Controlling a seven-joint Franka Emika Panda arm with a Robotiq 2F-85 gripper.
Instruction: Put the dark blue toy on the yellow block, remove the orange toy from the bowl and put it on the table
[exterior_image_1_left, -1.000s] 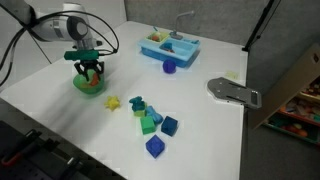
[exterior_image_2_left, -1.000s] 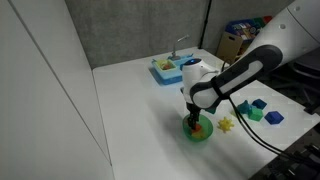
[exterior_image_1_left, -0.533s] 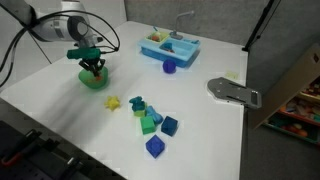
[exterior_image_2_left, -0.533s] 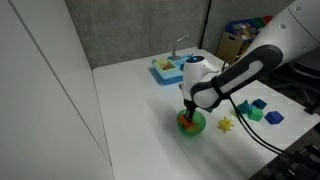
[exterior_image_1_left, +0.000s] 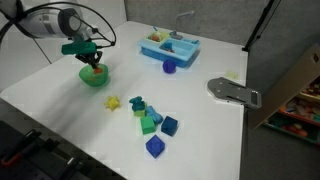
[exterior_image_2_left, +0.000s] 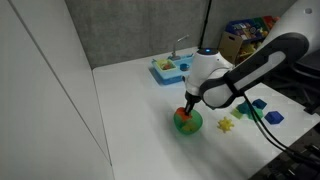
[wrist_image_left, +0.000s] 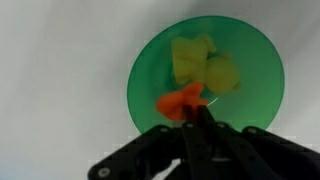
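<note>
My gripper (wrist_image_left: 194, 118) is shut on the orange toy (wrist_image_left: 180, 100), holding it just over the round green bowl (wrist_image_left: 250, 105). Both exterior views show the gripper (exterior_image_1_left: 94, 63) (exterior_image_2_left: 188, 106) right above the bowl (exterior_image_1_left: 95, 78) (exterior_image_2_left: 188, 123), with a speck of orange toy (exterior_image_2_left: 184, 114) at its tip. To one side, on the white table (exterior_image_1_left: 60, 110), lies the pale yellow block (exterior_image_1_left: 113, 102) (exterior_image_2_left: 226, 124), with the dark blue toy (exterior_image_1_left: 137, 103) on top of it.
Two yellow-green lumps (wrist_image_left: 205, 65) lie in the bowl. Green blocks (exterior_image_1_left: 150, 122) and blue cubes (exterior_image_1_left: 169, 125) sit past the dark blue toy. A light-blue tray (exterior_image_1_left: 168, 46) and purple-blue ball (exterior_image_1_left: 169, 67) stand at the back, a grey device (exterior_image_1_left: 232, 91) near the table's edge.
The jaws have closed on the orange toy inside the bowl and the arm has risen slightly. The bowl has slid a little toward the back of the table.
</note>
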